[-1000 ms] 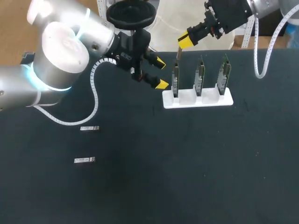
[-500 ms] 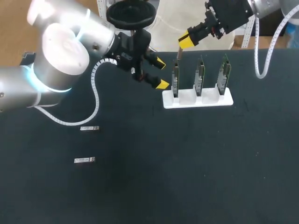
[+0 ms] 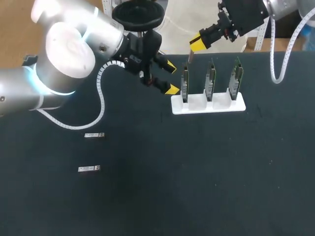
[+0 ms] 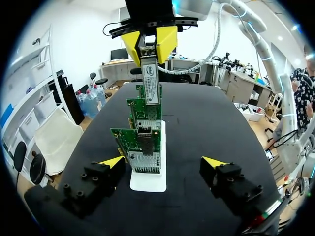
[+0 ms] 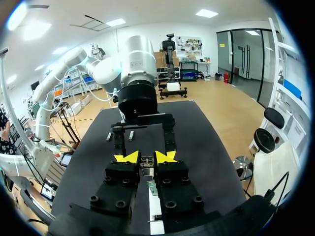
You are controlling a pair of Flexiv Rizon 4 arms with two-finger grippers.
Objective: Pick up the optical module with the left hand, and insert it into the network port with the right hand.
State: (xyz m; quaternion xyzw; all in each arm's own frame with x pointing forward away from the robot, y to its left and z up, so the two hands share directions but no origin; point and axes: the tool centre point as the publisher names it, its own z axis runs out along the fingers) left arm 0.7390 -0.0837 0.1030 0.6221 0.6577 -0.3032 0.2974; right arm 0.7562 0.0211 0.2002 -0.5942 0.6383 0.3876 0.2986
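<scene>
Nudged slightly rightward since a second ago, right fingers (image 3: 198, 45) pinch the optical module (image 3: 190, 57) just above the leftmost network card (image 3: 185, 84), while left fingers (image 3: 172, 89) hang spread beside that card.

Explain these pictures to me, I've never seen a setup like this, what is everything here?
Two robot arms stand at a black table. One picture looks down from above; the two round ones come from cameras on the wrists. The right gripper pinches a small metal optical module just above the end one of three green circuit boards standing in a white holder. The left gripper is open and empty beside that holder. Two spare modules lie on the table.
</scene>
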